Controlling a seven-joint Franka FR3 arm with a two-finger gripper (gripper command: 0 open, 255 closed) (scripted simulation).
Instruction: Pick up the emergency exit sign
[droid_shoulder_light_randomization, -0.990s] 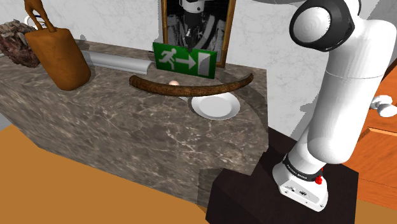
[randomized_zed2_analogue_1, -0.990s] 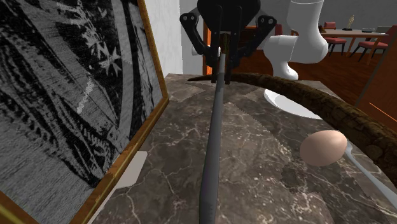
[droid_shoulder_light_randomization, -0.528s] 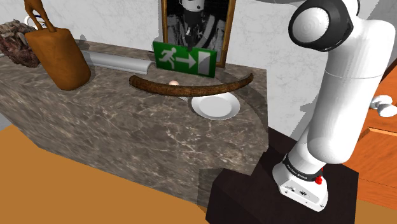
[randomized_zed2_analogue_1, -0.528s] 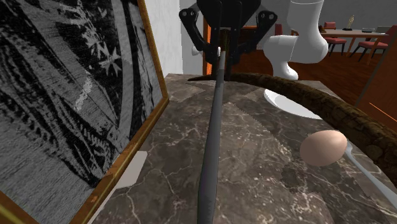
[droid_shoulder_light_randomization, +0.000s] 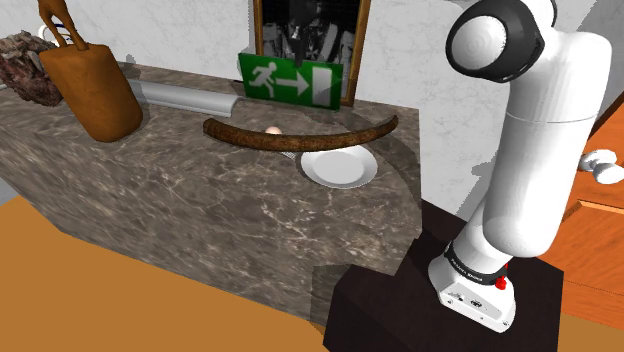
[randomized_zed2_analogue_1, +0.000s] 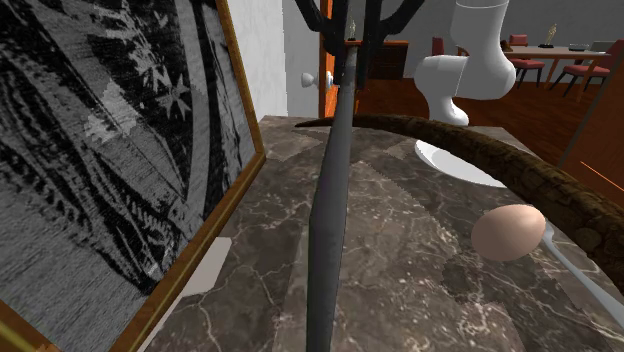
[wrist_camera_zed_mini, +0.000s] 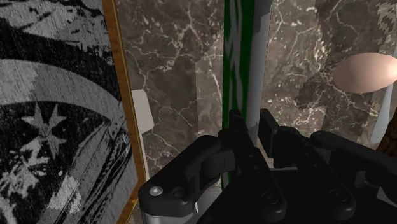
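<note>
The emergency exit sign (droid_shoulder_light_randomization: 285, 82) is a green plate with a white running figure, an arrow and a door. It hangs just above the back of the dark marble counter (droid_shoulder_light_randomization: 200, 205), slightly tilted, in front of a framed picture (droid_shoulder_light_randomization: 340, 40). My gripper (droid_shoulder_light_randomization: 299, 48) comes down on its top edge and is shut on it. In the second exterior view the sign (randomized_zed2_analogue_1: 330, 200) is edge-on, a thin grey strip running up to the gripper (randomized_zed2_analogue_1: 350, 45). In the wrist view the fingers (wrist_camera_zed_mini: 234, 127) clasp the green-and-grey edge of the sign (wrist_camera_zed_mini: 242, 57).
A long curved brown object (droid_shoulder_light_randomization: 300, 133) lies in front of the sign with an egg (droid_shoulder_light_randomization: 274, 130) beside it and a white plate (droid_shoulder_light_randomization: 339, 168) nearer the stand. A brown vessel (droid_shoulder_light_randomization: 95, 90) and a grey roll (droid_shoulder_light_randomization: 185, 97) are at the shoulder view's left.
The gripper has risen with the sign in it. The sign's bottom edge has come off the counter and the plate now tilts a little.
</note>
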